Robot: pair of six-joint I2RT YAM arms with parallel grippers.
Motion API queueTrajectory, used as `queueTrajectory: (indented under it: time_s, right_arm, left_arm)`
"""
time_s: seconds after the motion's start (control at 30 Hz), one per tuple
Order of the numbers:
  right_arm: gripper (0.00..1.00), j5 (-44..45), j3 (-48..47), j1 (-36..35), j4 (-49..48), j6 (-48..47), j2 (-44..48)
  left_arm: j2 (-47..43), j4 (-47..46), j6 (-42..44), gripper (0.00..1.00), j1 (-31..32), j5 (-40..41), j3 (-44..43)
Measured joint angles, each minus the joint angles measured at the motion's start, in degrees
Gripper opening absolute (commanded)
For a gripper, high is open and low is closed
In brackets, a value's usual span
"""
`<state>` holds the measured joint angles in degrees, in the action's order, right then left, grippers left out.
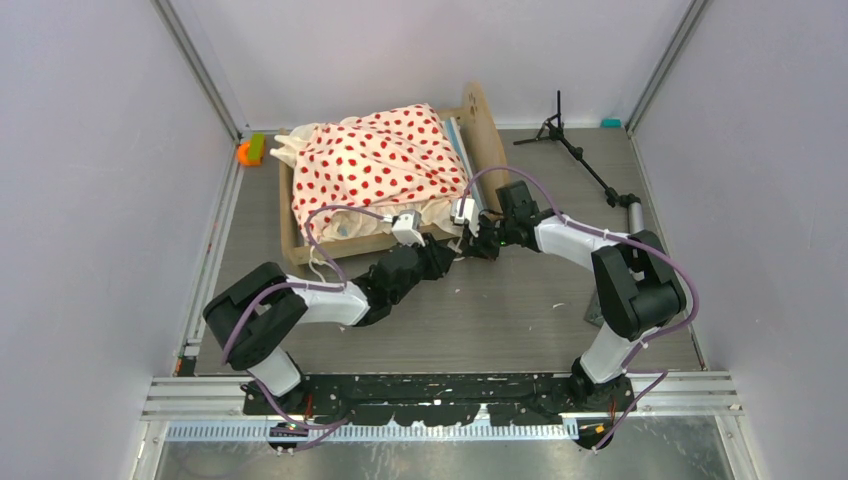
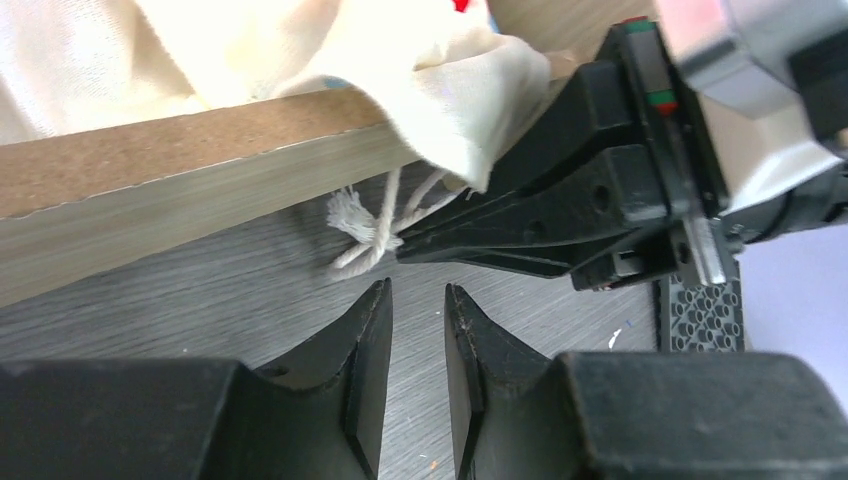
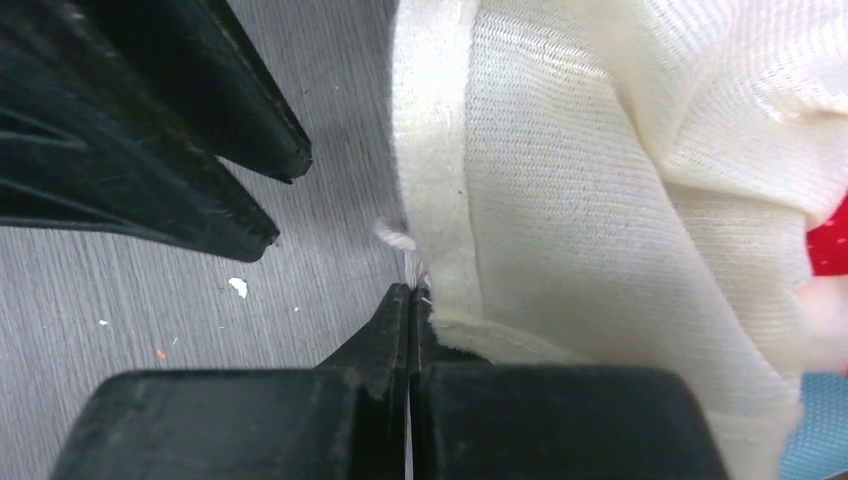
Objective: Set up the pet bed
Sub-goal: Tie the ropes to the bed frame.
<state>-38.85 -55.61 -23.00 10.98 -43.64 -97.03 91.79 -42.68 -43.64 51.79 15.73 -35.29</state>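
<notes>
Pinching tight with my right claw (image 3: 410, 290): both fingers are pressed flat together, and caught at their tips is the frayed white cord (image 2: 355, 225) that hangs off the corner of the cream bedding (image 1: 380, 160). My left claw (image 2: 417, 290) sits just beside it, low over the table (image 1: 480, 310). Its jaws are a little apart with nothing between them, tips aimed at the cord but not touching it.

On to writing. From my left wrist I see small red and green marks (image 2: 658, 98) on the right claw's housing, and any lettering there is too small to make out. The bedding carries red polka dots.

Now the count. One pet bed (image 1: 487, 125), on the table's back-left part, in light wood. One rounded end board stands up at its far right. One side rail (image 2: 200, 160) runs just above the cord. One dotted cover is heaped across the bed. One sliver of blue-white striped mattress (image 1: 462, 140) peeks out along the right edge.

Two arms, two claws, meeting at the bed's near right corner.

Off to the far right there is one black tripod stand (image 1: 570, 145) and one grey cylinder (image 1: 633, 215) by the end of its long arm. One teal item (image 1: 610, 123) sits in the back right corner, and one orange-and-green item (image 1: 250, 150) is beside the bed's far left corner.
</notes>
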Motion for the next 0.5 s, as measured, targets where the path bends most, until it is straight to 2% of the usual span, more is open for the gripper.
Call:
queueTrajectory:
  time_s: [0.5]
  right_arm:
    - [0.0,-0.5,-0.39,0.0,0.33,-0.85,-0.61]
  left_arm:
    - [2.01,3.17,-6.12,0.39,-0.83,7.19,-0.85]
